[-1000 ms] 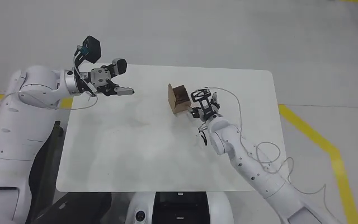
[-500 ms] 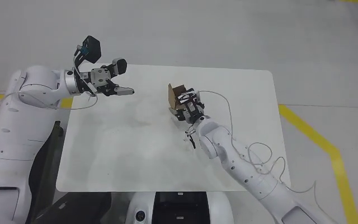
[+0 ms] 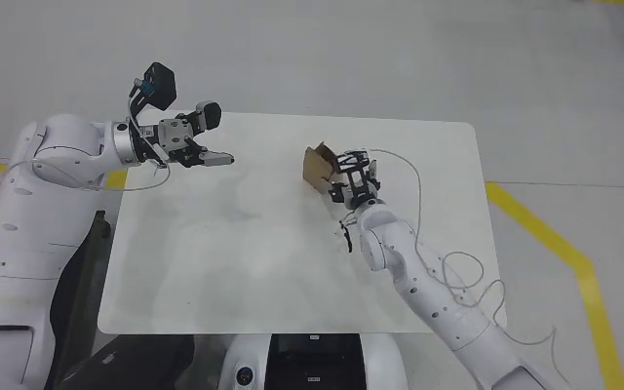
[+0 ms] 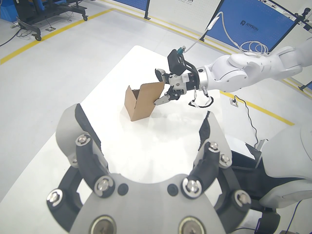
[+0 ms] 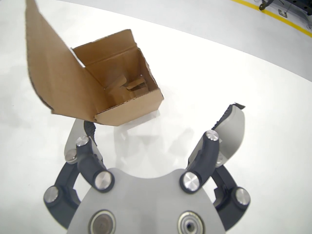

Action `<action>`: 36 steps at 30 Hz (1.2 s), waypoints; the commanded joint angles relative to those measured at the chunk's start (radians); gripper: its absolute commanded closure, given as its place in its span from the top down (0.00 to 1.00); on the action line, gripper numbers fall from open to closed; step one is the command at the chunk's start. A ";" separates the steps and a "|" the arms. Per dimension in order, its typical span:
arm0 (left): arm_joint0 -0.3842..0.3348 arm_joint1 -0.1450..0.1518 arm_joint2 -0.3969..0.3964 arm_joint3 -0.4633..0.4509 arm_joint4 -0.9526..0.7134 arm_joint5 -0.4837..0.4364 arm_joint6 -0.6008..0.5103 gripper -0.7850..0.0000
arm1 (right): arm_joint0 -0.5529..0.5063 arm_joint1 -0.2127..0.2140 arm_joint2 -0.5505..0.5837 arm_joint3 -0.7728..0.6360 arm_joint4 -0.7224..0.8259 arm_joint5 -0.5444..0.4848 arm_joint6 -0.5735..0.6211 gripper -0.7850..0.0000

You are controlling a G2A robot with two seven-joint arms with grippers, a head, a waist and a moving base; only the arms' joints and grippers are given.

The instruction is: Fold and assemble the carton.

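The brown corrugated carton (image 3: 317, 166) (image 4: 142, 101) (image 5: 117, 86) sits on the white table (image 3: 195, 273), about midway across its width and toward the far side. Its top is open. One large flap stands raised on one side, well above the walls. Inside, the bottom panels are folded in and overlap on the floor of the box. In the left wrist view the body appears to lean, with the open mouth turned toward the right arm, and the right wrist view shows a shadow under its near edge. Whether the base sits flat cannot be confirmed.

The right gripper (image 3: 353, 175) (image 4: 159, 87) is right at the carton, on the side of the raised flap. Its fingers are spread wide and clamp nothing. In the left wrist view one fingertip (image 4: 157, 102) touches the outer face of the flap low down, and the other finger sits near the flap's top corner. In the right wrist view the carton's near corner covers part of one finger, while the other finger (image 5: 231, 120) stands clear over bare table.

The left gripper (image 3: 216, 136) hangs over the far left part of the table, well apart from the carton. Its fingers are spread and hold nothing.

A white cable (image 3: 409, 180) loops over the table beside the right arm.
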 commanded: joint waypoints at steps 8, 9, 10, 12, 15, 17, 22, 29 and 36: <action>0.000 0.000 0.000 0.000 0.000 0.000 0.000 1.00 | -0.057 0.019 0.138 -0.047 -0.065 0.098 0.053 1.00; 0.000 0.000 0.000 0.000 0.000 0.000 0.000 1.00 | -0.064 0.021 0.149 -0.056 -0.069 0.101 0.056 1.00; 0.000 0.000 0.000 0.000 0.000 0.000 0.000 1.00 | -0.070 0.021 0.158 -0.065 -0.068 0.097 0.059 1.00; 0.000 0.000 0.000 0.000 0.000 0.000 0.000 1.00 | -0.080 0.022 0.168 -0.087 -0.059 0.073 0.057 1.00; 0.000 0.000 0.000 0.000 0.000 0.000 0.000 1.00 | -0.087 0.020 0.149 -0.114 -0.055 0.000 0.058 1.00; 0.000 0.000 0.000 0.000 0.000 0.000 0.000 1.00 | -0.081 0.015 0.120 -0.122 -0.056 -0.041 0.062 1.00; 0.000 0.000 0.000 0.000 0.000 0.000 0.000 1.00 | -0.051 -0.008 0.054 -0.119 -0.049 -0.048 0.023 1.00; 0.000 0.000 0.000 0.000 0.000 0.000 0.000 1.00 | -0.027 -0.038 0.033 -0.089 -0.009 0.046 -0.067 1.00; 0.000 0.000 0.000 0.000 0.000 0.000 0.000 1.00 | -0.014 -0.055 0.041 -0.052 -0.030 0.133 -0.062 1.00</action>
